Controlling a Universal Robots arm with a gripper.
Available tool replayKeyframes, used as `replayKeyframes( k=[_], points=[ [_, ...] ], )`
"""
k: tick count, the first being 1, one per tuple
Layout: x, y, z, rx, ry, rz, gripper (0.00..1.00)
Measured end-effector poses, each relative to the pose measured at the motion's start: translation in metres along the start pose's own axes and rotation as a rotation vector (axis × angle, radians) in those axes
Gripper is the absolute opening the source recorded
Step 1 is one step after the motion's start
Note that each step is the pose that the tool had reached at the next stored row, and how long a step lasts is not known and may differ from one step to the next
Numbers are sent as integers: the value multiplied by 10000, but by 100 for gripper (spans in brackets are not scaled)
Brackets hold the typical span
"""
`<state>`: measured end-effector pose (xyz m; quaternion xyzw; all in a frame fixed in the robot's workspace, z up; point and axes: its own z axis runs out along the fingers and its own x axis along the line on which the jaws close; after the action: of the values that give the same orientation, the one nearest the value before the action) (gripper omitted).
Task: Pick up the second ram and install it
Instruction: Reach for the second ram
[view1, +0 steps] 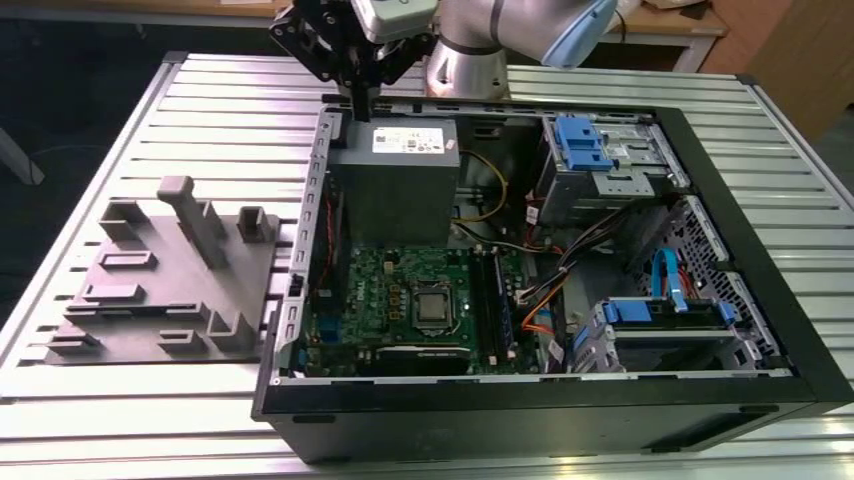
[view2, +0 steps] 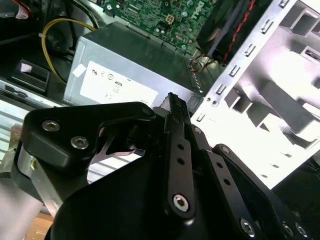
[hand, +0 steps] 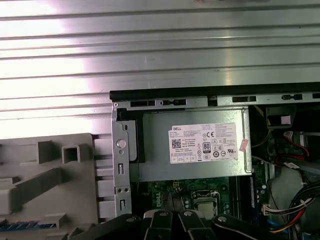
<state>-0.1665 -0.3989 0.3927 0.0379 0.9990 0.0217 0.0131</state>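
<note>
Gripper (view2: 174, 103) closed, empty. Your ram (hand: 22, 225), likely that blue strip in the holder (hand: 50, 175), lies well aside, lengthwise toward it.

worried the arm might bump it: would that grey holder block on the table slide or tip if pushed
The grey holder block probably won't tip: its base is broad and lies flat on the slatted table. It may slide, as the metal slats look smooth. It looks rigid, like moulded plastic.
</note>
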Motion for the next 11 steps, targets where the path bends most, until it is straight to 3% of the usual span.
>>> replayKeyframes(
  k=[11],
  points=[
    [198, -15, -1, 0, 0, 1, 7]
  ],
)
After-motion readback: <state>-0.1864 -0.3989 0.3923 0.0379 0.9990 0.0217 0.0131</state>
